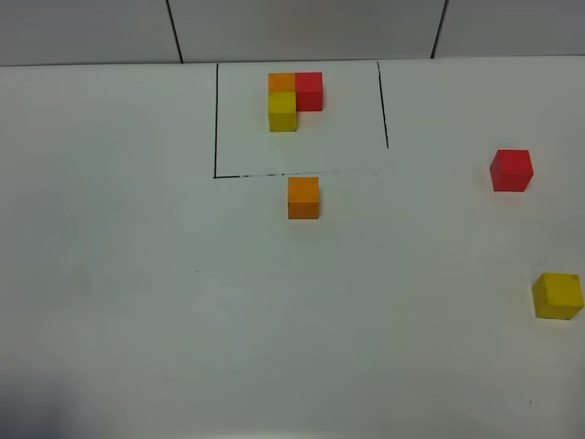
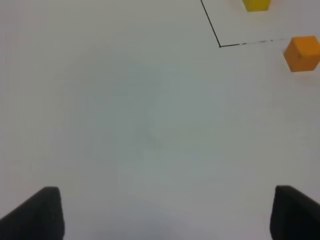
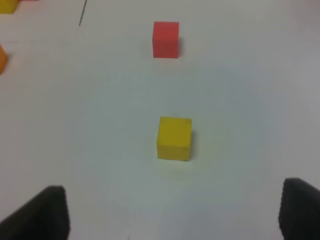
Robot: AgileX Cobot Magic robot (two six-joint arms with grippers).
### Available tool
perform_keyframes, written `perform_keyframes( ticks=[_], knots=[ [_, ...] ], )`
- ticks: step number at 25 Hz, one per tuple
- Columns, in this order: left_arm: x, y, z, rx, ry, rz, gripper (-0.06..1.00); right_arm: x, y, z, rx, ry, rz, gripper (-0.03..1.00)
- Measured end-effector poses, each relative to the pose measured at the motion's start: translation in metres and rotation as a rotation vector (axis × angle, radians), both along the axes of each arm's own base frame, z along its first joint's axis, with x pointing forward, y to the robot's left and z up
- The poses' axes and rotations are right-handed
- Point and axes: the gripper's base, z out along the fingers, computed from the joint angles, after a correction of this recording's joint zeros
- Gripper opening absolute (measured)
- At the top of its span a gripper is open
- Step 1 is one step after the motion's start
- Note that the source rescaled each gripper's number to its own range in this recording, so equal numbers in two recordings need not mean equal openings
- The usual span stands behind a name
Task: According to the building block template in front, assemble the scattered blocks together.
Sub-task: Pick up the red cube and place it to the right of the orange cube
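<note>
The building block template (image 1: 294,97) sits inside black lines at the back centre: orange at the corner, red to its right, yellow in front. Of the scattered blocks, the orange cube (image 1: 303,198) (image 2: 302,53) lies just in front of the frame's front line. The red cube (image 1: 511,170) (image 3: 165,39) rests far right, and the yellow cube (image 1: 558,295) (image 3: 174,138) lies nearer the front right edge. My left gripper (image 2: 160,215) is open over bare table, well short of the orange cube. My right gripper (image 3: 172,212) is open, with the yellow cube just ahead of its fingertips. Neither arm shows in the exterior high view.
The black frame lines (image 1: 217,119) (image 2: 210,22) mark three sides of a rectangle on the white table (image 1: 183,302). A grey wall with dark seams (image 1: 174,29) runs along the back edge.
</note>
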Motion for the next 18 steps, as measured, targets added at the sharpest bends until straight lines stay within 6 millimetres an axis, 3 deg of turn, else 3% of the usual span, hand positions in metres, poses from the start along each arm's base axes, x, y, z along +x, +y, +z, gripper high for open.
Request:
perform_keyframes(
  ticks=[9, 18],
  knots=[
    [-0.025, 0.0, -0.015, -0.017, -0.088, -0.041, 0.85, 0.0, 0.0, 0.0, 0.0, 0.0, 0.0, 0.8],
    [-0.034, -0.002, -0.025, -0.027, -0.067, -0.087, 0.81, 0.0, 0.0, 0.0, 0.001, 0.0, 0.0, 0.8]
  ],
)
